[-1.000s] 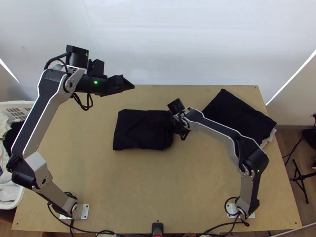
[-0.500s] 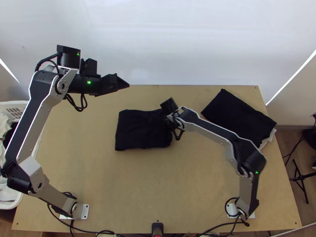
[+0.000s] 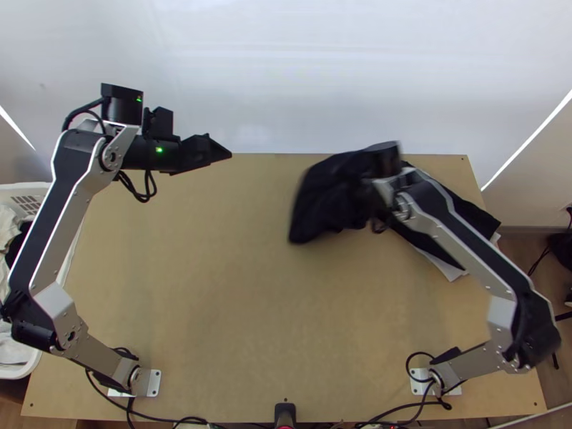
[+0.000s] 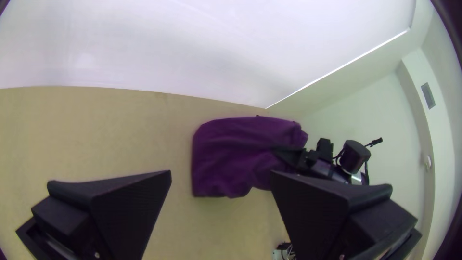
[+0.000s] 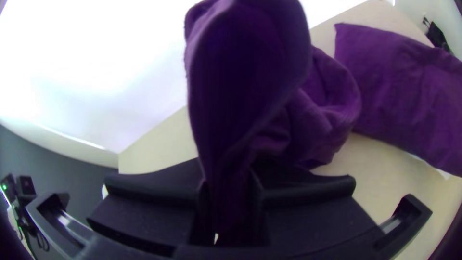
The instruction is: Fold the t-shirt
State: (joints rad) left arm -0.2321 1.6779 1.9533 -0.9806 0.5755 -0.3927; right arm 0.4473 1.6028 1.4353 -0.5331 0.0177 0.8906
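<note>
While the right gripper (image 3: 363,204) holds the t-shirt (image 3: 318,204) just beside the folded pile (image 3: 475,216), its fingers are closed down narrow, with cloth pinched between them. In the top view, the t-shirt lies left of the pile; whether the two touch, I cannot tell. Its gripped part is gathered into a thick, rounded fold standing out from the fingers, and looser, rumpled cloth sits between that fold and the pile. The left gripper (image 3: 224,153) is well apart from the pile, off to its left in the top view, its fingers spread wide. A white edge of cloth (image 3: 449,269) pokes out from under the pile's dark top piece, on the side nearer the arms' bases. Far to the left of the pile stands a white basket (image 3: 27,188) with light clothes (image 3: 11,348) in it.
</note>
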